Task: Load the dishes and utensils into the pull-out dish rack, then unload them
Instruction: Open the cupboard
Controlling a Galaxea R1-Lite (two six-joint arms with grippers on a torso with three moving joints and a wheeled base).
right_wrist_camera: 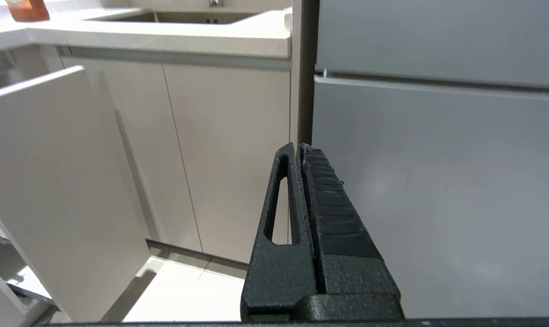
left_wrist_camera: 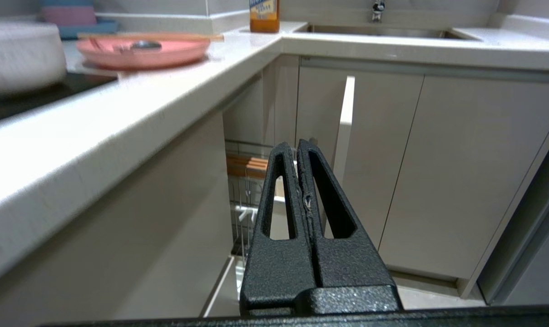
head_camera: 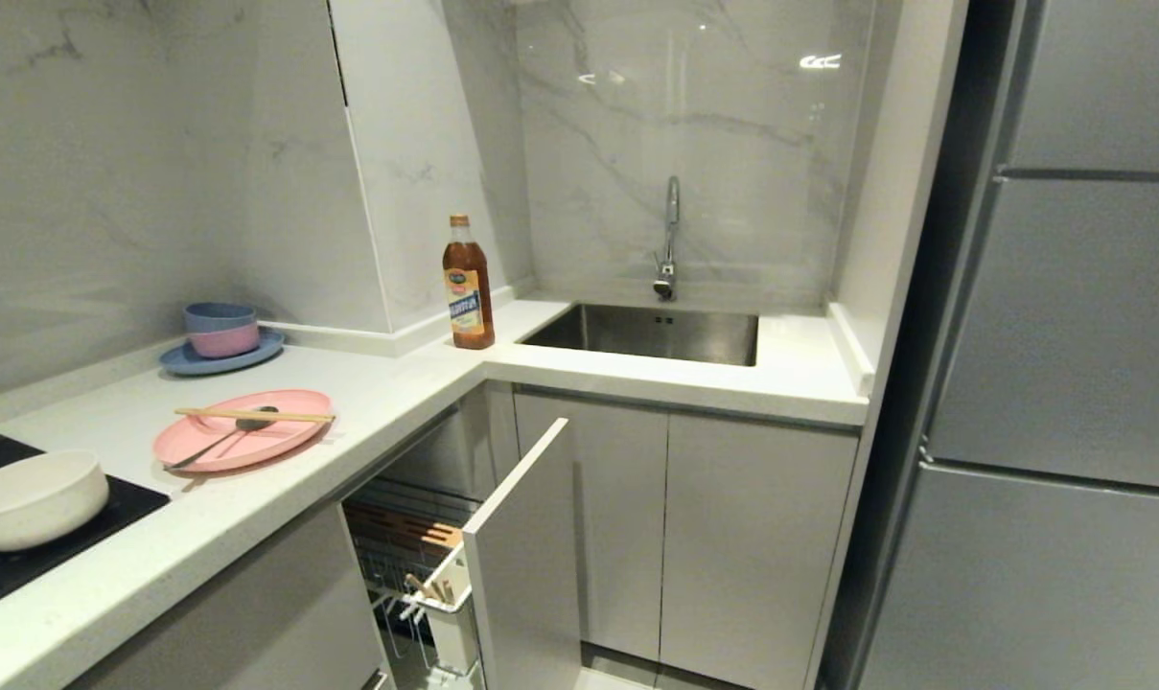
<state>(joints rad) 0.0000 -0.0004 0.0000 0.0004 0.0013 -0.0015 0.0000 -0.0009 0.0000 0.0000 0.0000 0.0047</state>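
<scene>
Left tool (left_wrist_camera: 297, 147) and right tool (right_wrist_camera: 299, 150) both pressed together, holding nothing. Plate (head_camera: 243, 441) with chopsticks (head_camera: 253, 415) and spoon (head_camera: 220, 439) lies near the surface (head_camera: 387, 393) edge, left of frame; bowl (head_camera: 33, 498) lower left. Rack (head_camera: 416, 565) pulled out below.

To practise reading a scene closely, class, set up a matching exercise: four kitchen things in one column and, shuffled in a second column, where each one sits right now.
Things:
1. chopsticks
2. cream-white bowl
3. brown bottle
4. pull-out dish rack

Places:
A. on the black cooktop
B. drawn out below the counter
C. lying across the pink plate
D. standing on the counter corner beside the sink

Pairs: 1-C, 2-A, 3-D, 4-B
</scene>
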